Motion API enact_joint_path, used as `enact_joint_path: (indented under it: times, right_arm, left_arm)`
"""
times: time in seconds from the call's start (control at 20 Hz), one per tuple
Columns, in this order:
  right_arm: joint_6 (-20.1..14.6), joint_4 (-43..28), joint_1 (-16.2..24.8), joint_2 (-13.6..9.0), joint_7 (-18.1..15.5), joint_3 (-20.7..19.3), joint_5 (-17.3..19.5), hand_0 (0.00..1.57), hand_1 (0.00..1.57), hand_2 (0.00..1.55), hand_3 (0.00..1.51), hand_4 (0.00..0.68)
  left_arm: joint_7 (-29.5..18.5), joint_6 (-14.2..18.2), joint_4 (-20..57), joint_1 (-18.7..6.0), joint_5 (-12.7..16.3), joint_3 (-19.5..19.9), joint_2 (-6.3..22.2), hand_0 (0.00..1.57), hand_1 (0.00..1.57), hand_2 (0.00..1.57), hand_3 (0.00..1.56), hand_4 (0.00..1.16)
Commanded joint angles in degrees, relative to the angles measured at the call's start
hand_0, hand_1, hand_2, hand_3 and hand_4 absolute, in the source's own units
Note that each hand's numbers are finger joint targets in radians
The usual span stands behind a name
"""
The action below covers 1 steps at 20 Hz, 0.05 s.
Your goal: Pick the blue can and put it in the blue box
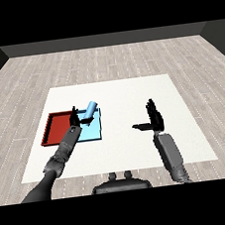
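The left hand [78, 119] has let go of the blue can [90, 110], tilted above the light blue tray [96, 131], fingers open and straight. Release is done. The right hand [154, 119] hangs open, idle.

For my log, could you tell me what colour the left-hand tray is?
Red; the tray shows best in the head view.
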Motion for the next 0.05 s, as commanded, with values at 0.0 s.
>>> enact_joint_path:
  times: [0.0]
  right_arm:
    - [0.6, -0.6, -0.8, -1.9, 0.6, 1.4, 2.3, 0.00, 0.00, 0.00, 0.00, 0.000]
  left_arm:
    - [-15.7, 1.2, -11.0, 2.8, 5.1, 5.7, 1.3, 0.00, 0.00, 0.00, 0.00, 0.00]
